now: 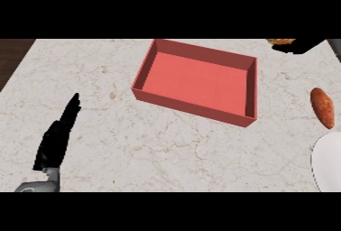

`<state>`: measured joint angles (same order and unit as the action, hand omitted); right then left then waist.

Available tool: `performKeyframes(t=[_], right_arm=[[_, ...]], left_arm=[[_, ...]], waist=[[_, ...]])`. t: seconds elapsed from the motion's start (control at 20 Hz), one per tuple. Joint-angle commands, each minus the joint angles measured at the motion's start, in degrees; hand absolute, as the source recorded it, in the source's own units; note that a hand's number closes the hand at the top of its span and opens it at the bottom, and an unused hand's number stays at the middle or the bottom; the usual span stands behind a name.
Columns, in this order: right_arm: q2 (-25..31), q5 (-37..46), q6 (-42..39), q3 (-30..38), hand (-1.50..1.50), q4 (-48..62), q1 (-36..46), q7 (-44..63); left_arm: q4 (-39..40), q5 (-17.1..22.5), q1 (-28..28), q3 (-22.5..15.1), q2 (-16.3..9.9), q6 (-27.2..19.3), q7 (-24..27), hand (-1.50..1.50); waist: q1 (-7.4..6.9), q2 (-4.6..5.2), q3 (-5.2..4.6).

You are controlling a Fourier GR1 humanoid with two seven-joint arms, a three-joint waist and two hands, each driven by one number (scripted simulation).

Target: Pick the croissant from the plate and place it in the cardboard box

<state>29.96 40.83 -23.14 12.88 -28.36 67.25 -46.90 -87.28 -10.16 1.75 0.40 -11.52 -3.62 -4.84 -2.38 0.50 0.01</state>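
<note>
At the one o'clock edge of the counter (100, 144), the right hand (300, 45) curled round the croissant (281, 41), only a brown sliver showing. The plate (328, 162) lay bare at four o'clock, a sweet potato (322, 107) at three. The cardboard box (196, 81) sat open toward twelve. To do this well, the hand probably needed to travel toward nine o'clock, clear the box wall, then lower before letting go. The left hand (58, 135) rested open at eight.

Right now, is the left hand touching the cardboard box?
Apart. The head view shows a strip of bare counter between the left hand, fingers straight, and the cardboard box's left wall.
</note>
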Motion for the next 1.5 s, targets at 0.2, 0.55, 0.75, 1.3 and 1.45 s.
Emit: performKeyframes(t=[0.2, 0.55, 0.75, 1.3, 1.45], right_arm=[[-7.5, -0.4, -3.5, -2.7, 1.5, 2.8, 7.3, 4.0], [-13.0, 2.7, -2.0, -6.1, 1.5, 6.9, 11.0, 9.4], [-19.0, 4.6, 2.6, -7.8, 1.5, 7.9, 11.2, 12.9], [-27.5, 6.0, 13.1, -7.6, -1.5, 14.0, 5.6, 16.4], [-28.6, 2.3, 10.6, -3.7, -1.5, 15.4, 8.9, 19.3]], left_arm=[[0.5, 0.5, -0.6, 1.0, -0.4, 1.0, 1.4, 0.0], [-3.0, 0.3, -1.7, 1.3, -1.3, 1.6, -0.9, 0.0], [0.3, 1.1, -0.7, 2.7, -1.1, 1.9, 1.6, 0.0], [-3.7, -1.3, -2.5, -0.1, 1.5, 0.4, -1.3, 0.0], [1.2, 0.4, 0.7, 2.7, -0.5, 2.2, 0.5, 0.0]], waist=[[0.77, -0.14, -0.03], [0.32, -0.05, -0.02], [0.53, -0.01, -0.05], [0.19, 0.14, 0.0], [0.23, 0.33, -0.04]])
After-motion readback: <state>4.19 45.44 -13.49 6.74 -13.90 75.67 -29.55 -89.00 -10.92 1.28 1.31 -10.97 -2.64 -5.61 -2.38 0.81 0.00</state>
